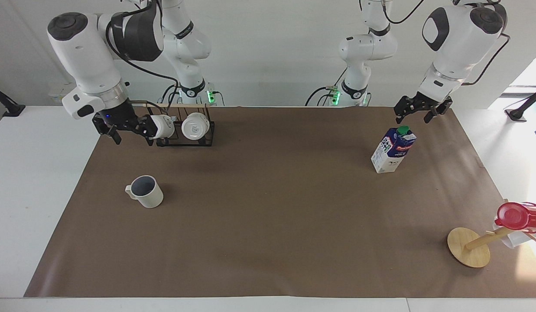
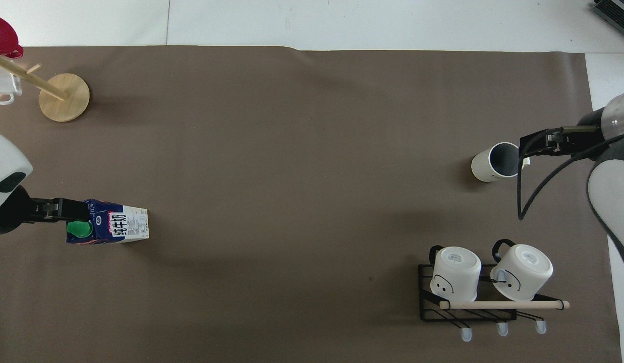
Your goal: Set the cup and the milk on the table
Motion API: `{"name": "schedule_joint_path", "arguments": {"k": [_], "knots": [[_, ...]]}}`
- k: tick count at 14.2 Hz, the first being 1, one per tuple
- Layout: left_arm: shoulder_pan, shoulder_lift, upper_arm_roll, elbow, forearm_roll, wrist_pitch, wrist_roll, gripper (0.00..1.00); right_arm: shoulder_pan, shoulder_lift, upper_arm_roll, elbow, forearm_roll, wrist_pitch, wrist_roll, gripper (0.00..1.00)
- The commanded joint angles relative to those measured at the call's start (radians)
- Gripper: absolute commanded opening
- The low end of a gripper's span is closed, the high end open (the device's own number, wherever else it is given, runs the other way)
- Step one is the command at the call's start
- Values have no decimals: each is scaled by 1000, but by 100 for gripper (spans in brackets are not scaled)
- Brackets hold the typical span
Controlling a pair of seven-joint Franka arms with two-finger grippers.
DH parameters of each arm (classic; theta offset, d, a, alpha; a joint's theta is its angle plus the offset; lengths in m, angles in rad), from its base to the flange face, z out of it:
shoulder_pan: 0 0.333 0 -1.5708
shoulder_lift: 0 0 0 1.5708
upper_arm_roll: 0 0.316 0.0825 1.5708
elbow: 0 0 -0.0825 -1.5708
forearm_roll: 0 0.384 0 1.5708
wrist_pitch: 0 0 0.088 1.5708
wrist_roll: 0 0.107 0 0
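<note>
Right end effector point(image 1: 129, 130) partly hides rack mug point(image 1: 161, 126); cup point(image 2: 496, 162) rim partly covered.

Cream cup point(image 1: 146, 192) (grey-blue inside), white-and-blue milk point(image 1: 393, 150), green-capped.

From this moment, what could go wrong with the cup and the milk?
1. The milk is tall and narrow; the left pincer, raised above its green cap, may tip it if it comes down off-centre.
2. The right pincer is raised beside the cup, apart from the white mugs on the black rack; it may bump the cup.
</note>
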State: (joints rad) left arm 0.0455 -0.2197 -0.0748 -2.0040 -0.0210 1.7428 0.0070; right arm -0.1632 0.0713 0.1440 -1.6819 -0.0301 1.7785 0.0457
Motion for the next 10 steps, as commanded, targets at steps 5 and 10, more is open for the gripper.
{"name": "schedule_joint_path", "arguments": {"k": [5, 10], "knots": [[11, -23, -3, -56, -10, 55, 1, 100, -16, 59, 3, -136, -1, 206, -38, 100], [11, -21, -3, -97, -10, 101, 2, 100, -16, 102, 3, -196, -10, 309, -38, 100]]}}
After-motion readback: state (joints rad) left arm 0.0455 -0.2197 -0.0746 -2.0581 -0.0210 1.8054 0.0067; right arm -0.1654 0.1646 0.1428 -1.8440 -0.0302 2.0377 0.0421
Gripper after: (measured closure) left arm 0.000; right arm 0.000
